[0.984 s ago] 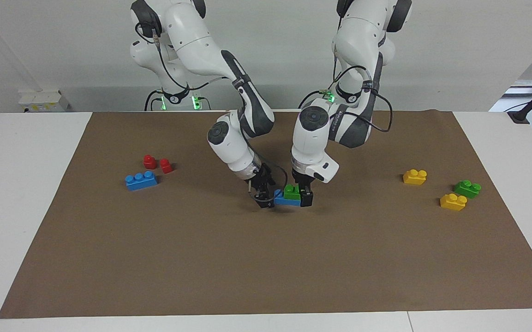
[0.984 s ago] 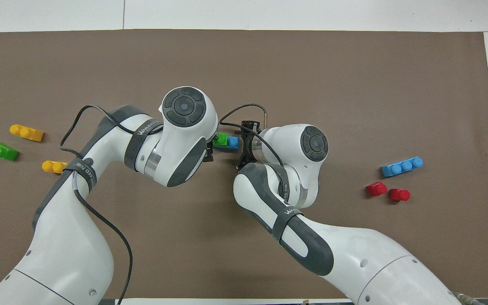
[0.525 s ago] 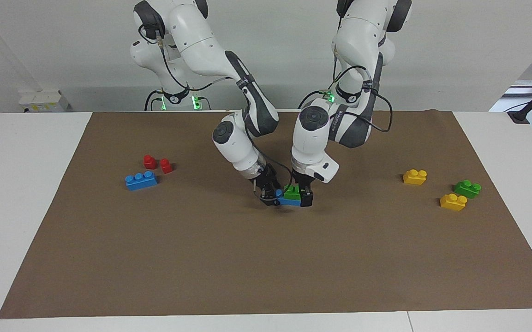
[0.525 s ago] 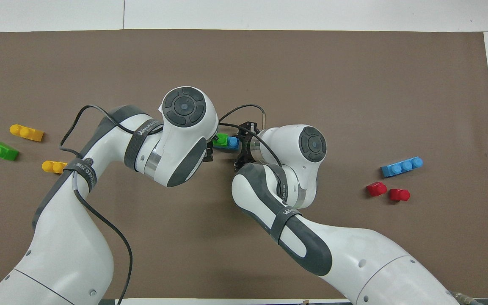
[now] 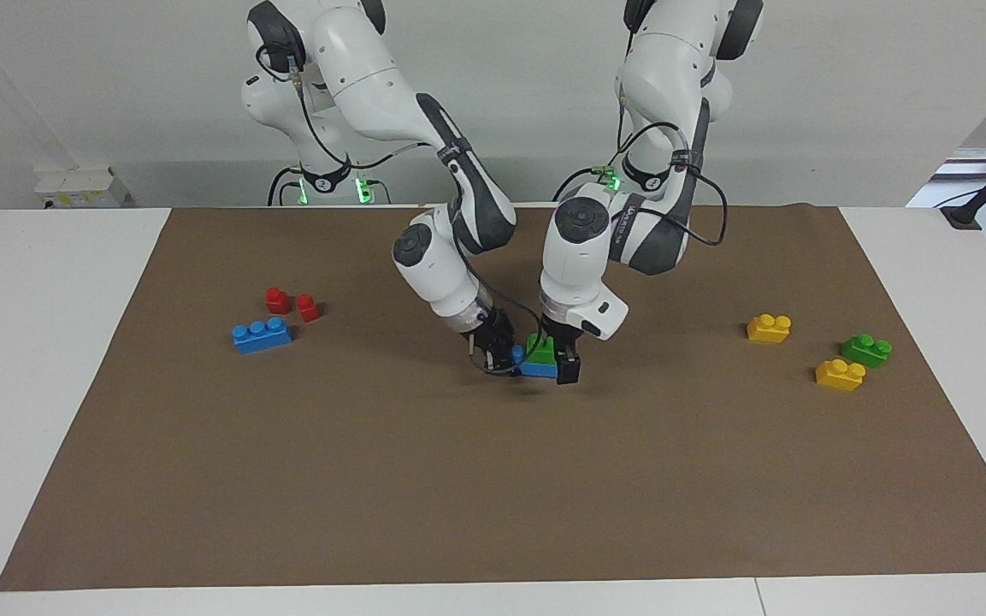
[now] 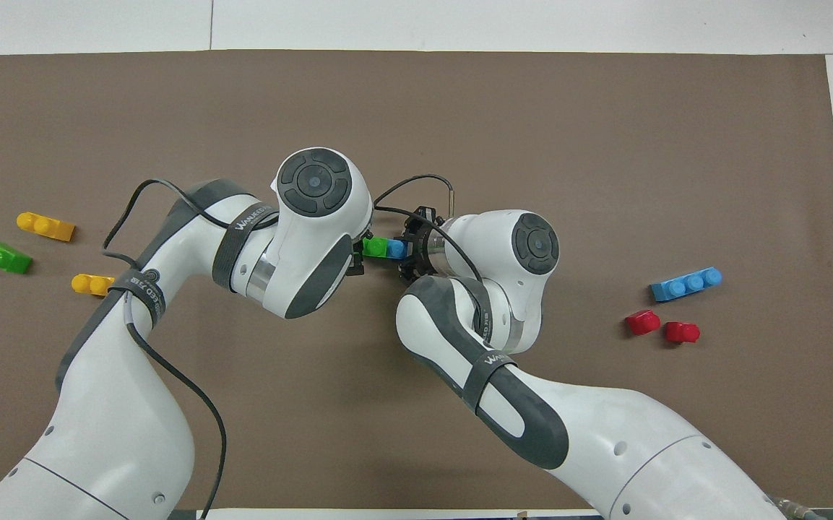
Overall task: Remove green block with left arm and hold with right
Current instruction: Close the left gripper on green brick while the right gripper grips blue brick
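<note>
Brown paper mat (image 5: 493, 479) covers a white table (image 5: 39, 359). Near its middle, both arms meet low over a small stack: the green block (image 5: 541, 349) sits on top of a blue brick (image 5: 538, 369). The left gripper (image 5: 563, 359) comes down from above and hangs open by the green block. The right gripper (image 5: 499, 352) is clamped on the blue brick's end. Toward the left arm's end lie two yellow bricks (image 5: 769, 328) and a second green brick (image 5: 866, 350). Toward the right arm's end lie another blue brick (image 5: 262, 334) and two red pieces (image 5: 292, 303).
</note>
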{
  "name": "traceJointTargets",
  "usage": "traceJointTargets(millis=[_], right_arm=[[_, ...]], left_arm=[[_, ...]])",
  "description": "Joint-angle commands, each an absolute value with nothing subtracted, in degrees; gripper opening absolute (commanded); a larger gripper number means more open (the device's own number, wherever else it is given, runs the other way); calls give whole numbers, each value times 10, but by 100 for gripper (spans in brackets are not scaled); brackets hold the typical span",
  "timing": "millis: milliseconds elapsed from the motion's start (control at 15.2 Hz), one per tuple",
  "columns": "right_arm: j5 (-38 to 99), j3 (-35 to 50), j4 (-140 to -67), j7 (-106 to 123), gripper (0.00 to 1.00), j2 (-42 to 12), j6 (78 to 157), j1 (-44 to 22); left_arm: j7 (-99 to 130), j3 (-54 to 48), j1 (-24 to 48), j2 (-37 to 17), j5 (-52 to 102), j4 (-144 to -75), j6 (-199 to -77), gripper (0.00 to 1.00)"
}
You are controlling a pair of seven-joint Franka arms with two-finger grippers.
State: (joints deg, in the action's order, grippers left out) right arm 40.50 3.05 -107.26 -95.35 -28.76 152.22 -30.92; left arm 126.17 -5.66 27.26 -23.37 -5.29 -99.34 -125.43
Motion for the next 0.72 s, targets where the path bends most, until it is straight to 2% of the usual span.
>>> traceJointTargets(millis=[0, 66, 131, 197, 656], right_arm=[[420, 33, -1070, -949, 0, -297, 1534, -306], [420, 33, -1070, -949, 0, -297, 1534, -306], [420, 33, -1071, -949, 0, -297, 1534, -306], [420, 33, -1071, -949, 0, -297, 1534, -306], [420, 33, -1072, -947, 0, -297, 1534, -305]], left_arm=[[1269, -48, 282, -237, -68, -997, -1266, 82], [1267, -48, 283, -237, -71, -998, -1266, 58], [1267, -48, 283, -237, -76, -998, -1266, 24], [1259, -49, 283, -237, -83, -998, -1266, 0], [1252, -51, 279, -229, -74, -998, -1270, 0]])
